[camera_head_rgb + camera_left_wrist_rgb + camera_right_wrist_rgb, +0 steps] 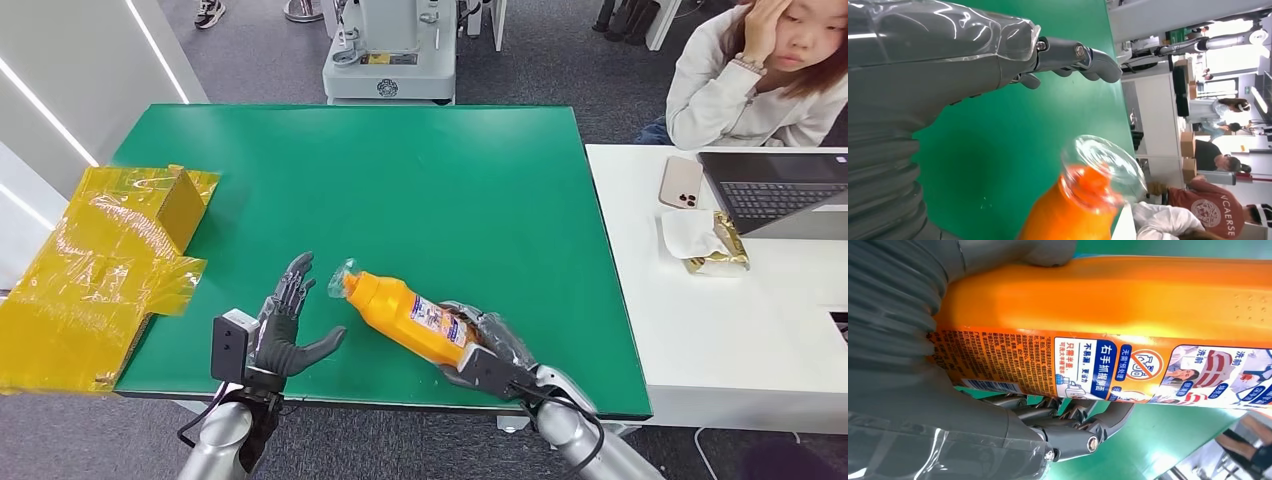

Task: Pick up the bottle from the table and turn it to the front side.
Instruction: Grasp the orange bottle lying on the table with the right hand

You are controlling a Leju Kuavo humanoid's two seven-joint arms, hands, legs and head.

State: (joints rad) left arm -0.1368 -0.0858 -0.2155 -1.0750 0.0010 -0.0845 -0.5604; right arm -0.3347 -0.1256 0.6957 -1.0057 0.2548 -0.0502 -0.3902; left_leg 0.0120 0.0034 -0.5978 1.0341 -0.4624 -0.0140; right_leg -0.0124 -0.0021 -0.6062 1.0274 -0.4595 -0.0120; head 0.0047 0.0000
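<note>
The right hand [487, 350] is wrapping its fingers around the base end of the orange bottle [405, 315], which is held tilted in the air near the front edge of the green table [450, 170], cap end pointing left. The left hand [285, 330] is waiting just beside it, fingers spread, holding nothing. The grasp and lift look done; turning is left. The bottle is glossy smooth plastic with a printed label, its cap clear.

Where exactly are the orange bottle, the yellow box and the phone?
Orange plastic bottle [400, 312]: head view, bare orange shoulder.
Yellow foil-wrapped cardboard box [95, 270]: head view, flat top face.
Beige smartphone [681, 183]: head view, its back.
</note>
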